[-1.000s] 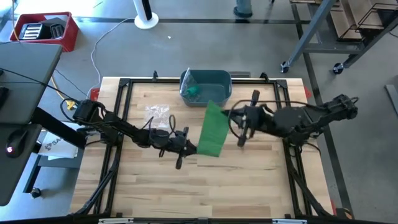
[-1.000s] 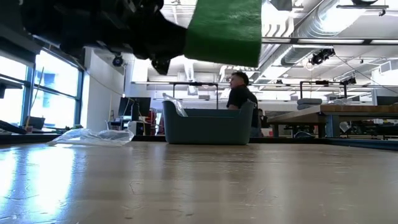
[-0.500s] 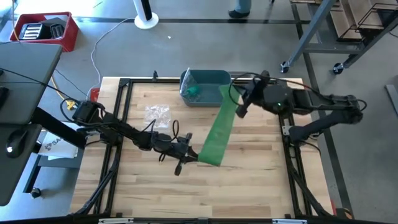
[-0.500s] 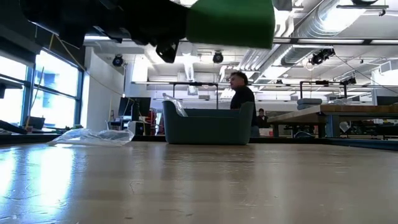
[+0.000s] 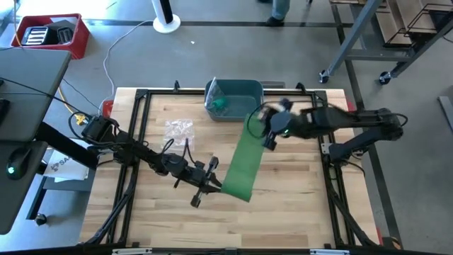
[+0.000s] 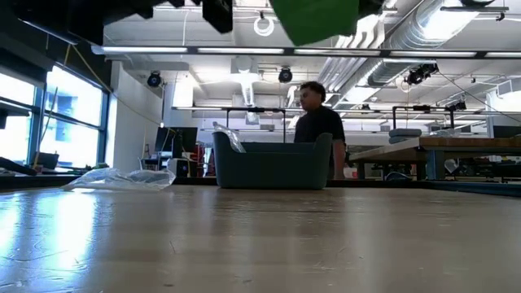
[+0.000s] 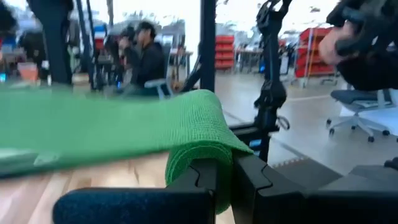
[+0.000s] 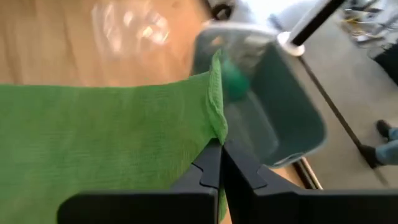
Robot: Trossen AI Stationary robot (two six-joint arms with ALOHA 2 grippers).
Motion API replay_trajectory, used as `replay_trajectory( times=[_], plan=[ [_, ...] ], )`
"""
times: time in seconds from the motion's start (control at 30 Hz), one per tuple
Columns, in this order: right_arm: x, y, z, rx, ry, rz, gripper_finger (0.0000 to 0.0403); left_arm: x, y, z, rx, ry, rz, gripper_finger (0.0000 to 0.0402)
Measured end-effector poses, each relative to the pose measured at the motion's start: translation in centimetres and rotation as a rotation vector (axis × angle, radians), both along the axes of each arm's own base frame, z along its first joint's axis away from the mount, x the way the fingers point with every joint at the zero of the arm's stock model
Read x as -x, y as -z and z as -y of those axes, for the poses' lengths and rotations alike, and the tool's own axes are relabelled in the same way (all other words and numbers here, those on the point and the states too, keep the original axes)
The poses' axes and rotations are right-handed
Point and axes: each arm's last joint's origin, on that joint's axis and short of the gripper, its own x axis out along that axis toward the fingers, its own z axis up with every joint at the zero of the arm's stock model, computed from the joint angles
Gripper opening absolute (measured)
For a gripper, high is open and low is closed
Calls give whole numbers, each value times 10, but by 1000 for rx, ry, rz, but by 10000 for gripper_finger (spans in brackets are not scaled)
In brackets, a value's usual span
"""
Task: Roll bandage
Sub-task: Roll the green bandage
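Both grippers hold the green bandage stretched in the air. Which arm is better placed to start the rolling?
Probably the left. The left gripper is shut on the bandage where that end already curls over its fingers. The right gripper pinches the far end flat near the bin, so it suits holding tension.

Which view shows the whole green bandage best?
The high view: the bandage hangs stretched full length between the left gripper and the right gripper. The low view catches only a bit at its top edge. Each wrist view shows just the end pinched in that arm's own shut fingers.
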Motion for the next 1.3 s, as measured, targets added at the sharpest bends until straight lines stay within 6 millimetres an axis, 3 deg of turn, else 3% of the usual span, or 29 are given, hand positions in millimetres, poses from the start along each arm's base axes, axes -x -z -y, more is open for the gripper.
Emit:
replay_trajectory(
  times=[0.2, 0.33, 0.47, 0.7, 0.87, 1.03, 1.17, 1.3],
  plan=[
    [-25, 35, -29, 4, -127, -167, 0, 6, -7, 10, -23, 5, 60, 10],
    [-24, 81, -44, -11, -171, -220, 0, 13, -14, 15, -45, -30, 79, 10],
    [-19, 129, -56, -67, -202, -147, 0, 23, -18, 14, -57, -64, 93, 10],
    [-15, 176, -69, -174, -326, 112, 17, 26, -25, 10, -43, -98, 114, 10],
    [-11, 186, -70, -278, -365, 138, 101, 25, -20, 8, -53, -146, 64, 10],
    [-9, 181, -87, -456, -570, 96, 190, 25, -22, 7, -53, -190, 78, 10],
    [-7, 170, -109, -449, -584, 66, 206, 25, -22, 7, -52, -200, 78, 10],
    [-6, 140, -138, -296, -544, 113, 195, 25, -21, 8, -78, -197, 75, 10]
  ],
)
